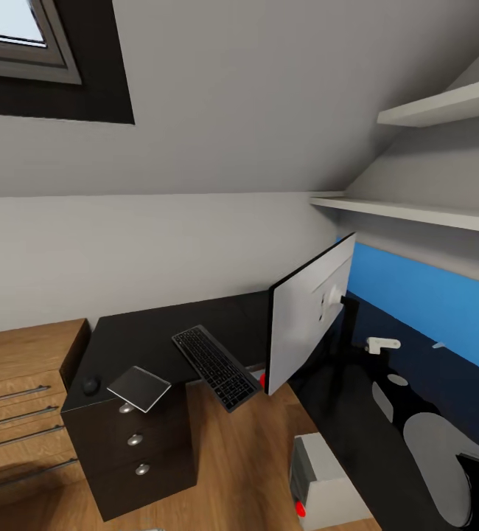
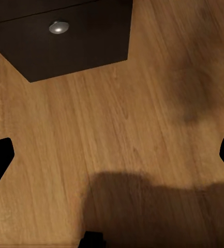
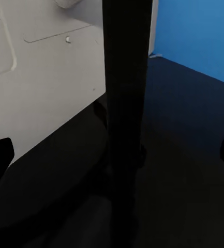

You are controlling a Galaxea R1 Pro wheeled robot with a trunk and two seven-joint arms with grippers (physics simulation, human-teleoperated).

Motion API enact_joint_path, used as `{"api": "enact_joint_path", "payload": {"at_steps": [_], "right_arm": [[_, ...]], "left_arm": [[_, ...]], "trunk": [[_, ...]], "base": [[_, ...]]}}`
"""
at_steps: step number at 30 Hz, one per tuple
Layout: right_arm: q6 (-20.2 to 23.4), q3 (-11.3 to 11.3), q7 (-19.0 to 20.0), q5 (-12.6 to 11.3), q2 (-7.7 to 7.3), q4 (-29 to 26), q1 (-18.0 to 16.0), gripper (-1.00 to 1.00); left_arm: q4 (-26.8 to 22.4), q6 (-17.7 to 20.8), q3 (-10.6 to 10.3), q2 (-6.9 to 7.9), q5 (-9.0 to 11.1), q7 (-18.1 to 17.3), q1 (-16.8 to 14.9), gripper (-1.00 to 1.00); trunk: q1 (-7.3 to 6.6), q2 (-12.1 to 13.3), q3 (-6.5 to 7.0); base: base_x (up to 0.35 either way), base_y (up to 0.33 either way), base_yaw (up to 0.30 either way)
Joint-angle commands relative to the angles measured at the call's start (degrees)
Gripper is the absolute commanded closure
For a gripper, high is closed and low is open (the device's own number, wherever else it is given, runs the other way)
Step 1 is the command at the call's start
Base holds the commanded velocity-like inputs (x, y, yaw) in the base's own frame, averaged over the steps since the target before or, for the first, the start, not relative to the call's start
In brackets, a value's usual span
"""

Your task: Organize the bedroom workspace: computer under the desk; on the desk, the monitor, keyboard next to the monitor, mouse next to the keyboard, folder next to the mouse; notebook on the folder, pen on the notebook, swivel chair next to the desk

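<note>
Here, monitor [image 1: 307, 318] on desk [image 1: 151, 332], keyboard [image 1: 215, 366] overhanging

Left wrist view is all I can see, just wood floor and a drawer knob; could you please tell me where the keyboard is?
Observer: The keyboard lies on the desk, one end overhanging the edge above the floor.
Operator: Thank you. Is the monitor up there too?
Observer: Yes, the monitor stands on the desk beside the keyboard, its grey back toward the head camera.
Operator: And the mouse?
Observer: The mouse sits on the desk above the drawers, left of the notebook in the head view.
</note>
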Motion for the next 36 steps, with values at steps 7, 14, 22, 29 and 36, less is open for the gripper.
{"api": "enact_joint_path", "payload": {"at_steps": [7,14,22,29,36], "right_arm": [[-0.21,-0.50,0.28,0.58,0.04,0.11,-0.06,-1.00],[-0.21,-0.50,0.18,0.62,0.12,0.21,-0.06,-1.00],[-0.23,-0.50,0.31,0.66,0.09,0.40,-0.06,-1.00],[-0.37,-0.50,0.39,0.60,0.00,0.47,-0.06,-1.00],[-0.40,-0.50,0.09,0.58,-0.13,0.41,-0.06,-1.00]], "left_arm": [[0.08,0.21,-0.22,0.06,0.60,0.56,-0.02,-1.00],[0.26,0.16,-0.22,0.06,0.60,0.59,-0.02,-1.00],[0.44,0.23,-0.26,0.06,0.60,0.57,-0.02,-1.00],[0.62,0.22,-0.26,0.06,0.60,0.53,-0.02,-1.00],[0.62,0.19,-0.25,0.06,0.68,0.54,-0.02,-1.00]], "trunk": [[0.01,-0.04,-0.06],[0.01,-0.04,-0.06],[0.01,-0.04,-0.06],[0.01,-0.04,-0.06],[0.01,-0.04,-0.06]], "base": [[0.000,-0.005,0.000],[0.035,-0.006,0.000],[0.144,-0.078,0.000],[0.015,-0.011,0.000],[0.066,-0.058,0.000]]}}
